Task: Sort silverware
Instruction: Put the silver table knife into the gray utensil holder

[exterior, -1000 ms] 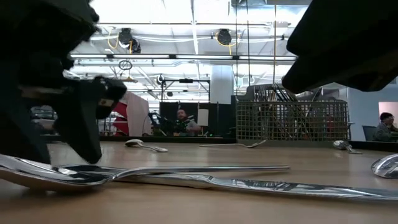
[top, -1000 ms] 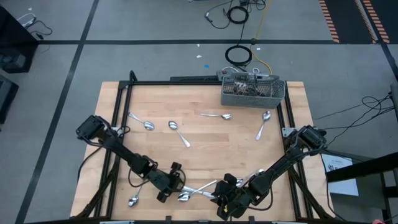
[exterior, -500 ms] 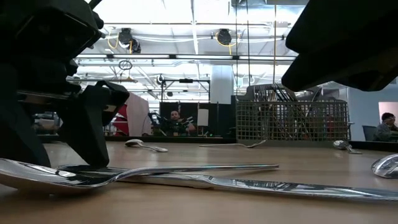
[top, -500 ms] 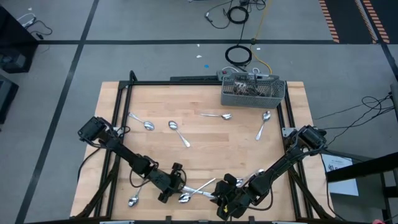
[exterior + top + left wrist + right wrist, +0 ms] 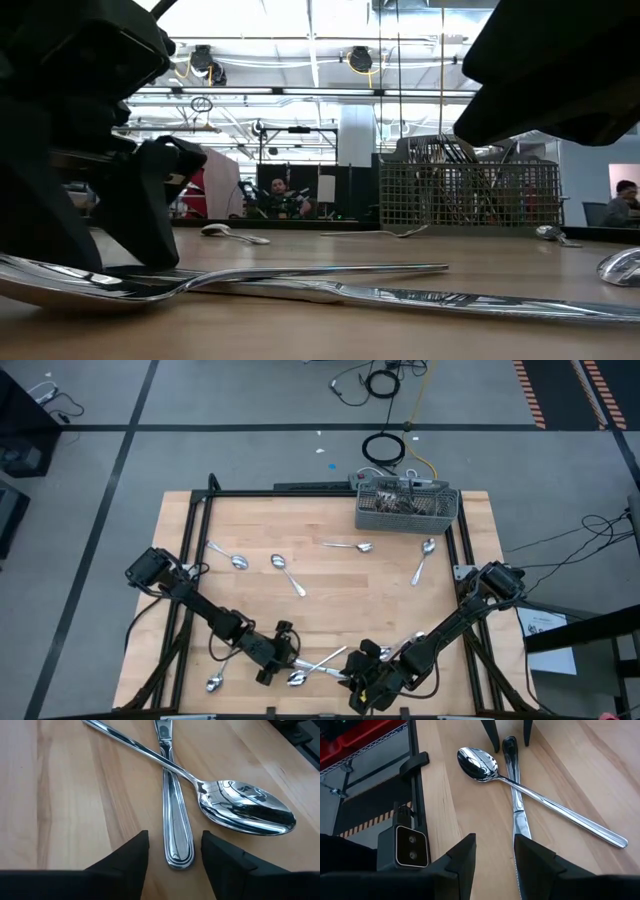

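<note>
- Left claw open, fingers straddling the end of a knife handle lying on the tabletop, not gripping it.
- Spoon crossed over that knife, near the front edge.
- Right claw open, empty, near the knife's blade end.
- Other spoons scattered farther back; wire basket at far edge.

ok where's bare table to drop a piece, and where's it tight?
Free: the wood between the scattered spoons and the grippers, and the right-hand strip below the mesh basket. Tight: near edge, where left gripper, open, straddles a knife handle crossed by a spoon, facing right gripper.
</note>
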Robot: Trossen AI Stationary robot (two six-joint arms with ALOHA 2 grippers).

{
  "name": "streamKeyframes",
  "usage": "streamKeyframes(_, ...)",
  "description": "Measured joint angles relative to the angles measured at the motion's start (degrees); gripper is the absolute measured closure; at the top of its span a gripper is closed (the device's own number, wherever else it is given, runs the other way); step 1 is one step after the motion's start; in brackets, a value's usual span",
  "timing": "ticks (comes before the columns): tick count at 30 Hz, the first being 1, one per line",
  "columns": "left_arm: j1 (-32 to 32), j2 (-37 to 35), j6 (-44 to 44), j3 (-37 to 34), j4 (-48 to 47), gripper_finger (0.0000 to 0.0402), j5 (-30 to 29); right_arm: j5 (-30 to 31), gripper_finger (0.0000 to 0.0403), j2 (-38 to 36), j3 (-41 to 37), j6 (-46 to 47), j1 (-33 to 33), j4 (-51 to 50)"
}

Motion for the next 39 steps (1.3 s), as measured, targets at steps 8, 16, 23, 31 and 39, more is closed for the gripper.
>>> streamKeyframes(8,0.1,0.0,-3.0,0.0,-0.8,0.0253,1.4,0.0,0.0277,0.0,0.0,-1.6,0.0,-0.1)
streamKeyframes(16,0.2,-0.1,-7.6,0.1,-1.4,0.0258,3.0,0.2,0.0277,0.0,0.0,-3.9,0.1,-0.2)
streamKeyframes(23,0.9,-0.1,-10.5,0.1,-1.5,0.0258,4.8,0.0,0.0277,0.0,0.0,-3.2,0.1,0.2)
streamKeyframes(31,0.9,-0.1,-10.4,0.0,-2.2,0.0261,4.8,0.0,0.0277,0.0,0.0,-2.1,0.2,0.2)
streamKeyframes(39,0.9,-0.1,-10.4,0.0,-3.3,0.0295,4.6,0.1,0.0277,0.0,0.0,-2.2,1.1,-0.2)
